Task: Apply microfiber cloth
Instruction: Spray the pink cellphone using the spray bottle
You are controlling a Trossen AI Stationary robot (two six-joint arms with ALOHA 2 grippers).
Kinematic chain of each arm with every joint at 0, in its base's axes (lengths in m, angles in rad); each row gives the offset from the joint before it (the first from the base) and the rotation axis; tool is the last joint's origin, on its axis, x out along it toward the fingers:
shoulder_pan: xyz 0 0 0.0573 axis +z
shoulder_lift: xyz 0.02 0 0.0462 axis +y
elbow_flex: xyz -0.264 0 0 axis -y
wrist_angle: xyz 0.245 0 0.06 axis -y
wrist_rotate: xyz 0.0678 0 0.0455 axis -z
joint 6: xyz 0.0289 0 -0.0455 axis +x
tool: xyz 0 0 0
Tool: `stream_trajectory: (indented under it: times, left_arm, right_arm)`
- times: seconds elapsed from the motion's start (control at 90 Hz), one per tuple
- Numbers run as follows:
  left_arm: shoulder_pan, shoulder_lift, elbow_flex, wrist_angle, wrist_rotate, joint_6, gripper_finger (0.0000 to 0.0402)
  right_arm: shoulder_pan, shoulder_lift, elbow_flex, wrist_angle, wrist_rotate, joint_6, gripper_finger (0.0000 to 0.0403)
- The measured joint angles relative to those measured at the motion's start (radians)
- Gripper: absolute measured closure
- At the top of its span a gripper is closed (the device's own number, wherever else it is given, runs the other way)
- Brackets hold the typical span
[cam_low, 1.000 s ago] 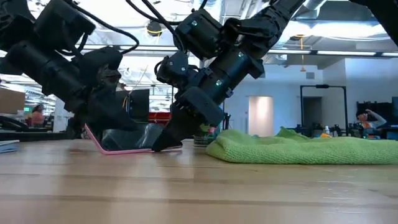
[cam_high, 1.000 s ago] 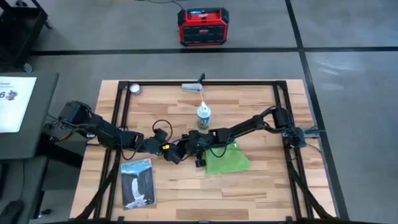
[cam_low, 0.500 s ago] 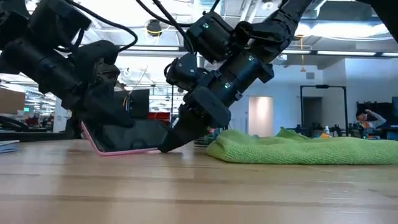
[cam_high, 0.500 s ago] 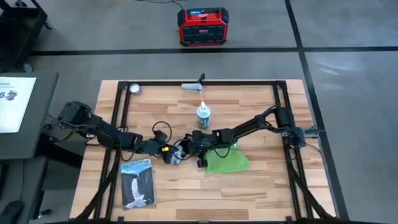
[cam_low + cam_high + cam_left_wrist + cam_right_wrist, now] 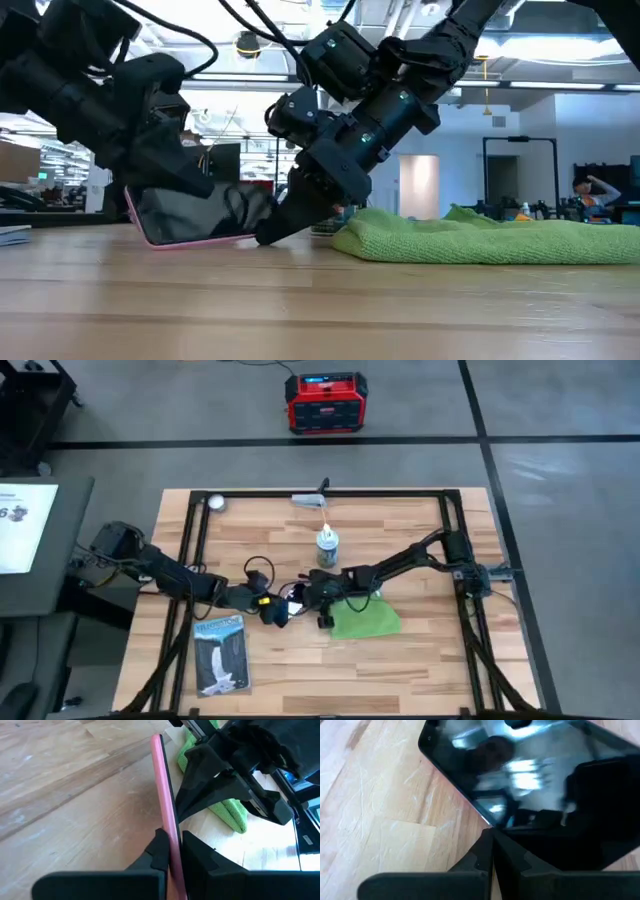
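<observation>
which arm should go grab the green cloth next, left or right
Right, probably. The right tool sits beside the microfiber cloth, fingers shut with nothing between them, tips at the pink phone. The left tool is clamped on the phone's edge, holding it tilted, and lies farther from the cloth.

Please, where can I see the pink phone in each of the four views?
High view: phone at table centre, between the two grippers, mostly hidden.
Low view: phone left of centre, tilted on its edge.
Left wrist view: pink edge, clamped by the left gripper.
Right wrist view: dark screen fills the upper right of the frame.
Shared landmark: green cloth, beside the phone.
</observation>
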Motion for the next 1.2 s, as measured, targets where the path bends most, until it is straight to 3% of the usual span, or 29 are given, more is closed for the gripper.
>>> stream_trajectory:
  times: [0.222,0.489,1.2]
  left_arm:
    - [-0.014,-0.037,0.0,-0.019,0.0,0.026,0.0396]
    - [-0.015,-0.067,-0.001,-0.031,-0.001,0.034,0.0396]
    - [-0.028,-0.054,-0.001,-0.03,-0.036,0.011,0.0396]
  right_arm:
    - [0.004,-0.006,-0.124,0.187,0.011,0.088,0.0402]
    - [0.0,-0.004,-0.135,0.236,0.001,0.103,0.0402]
    - [-0.031,0.007,0.037,0.09,-0.026,0.033,0.0403]
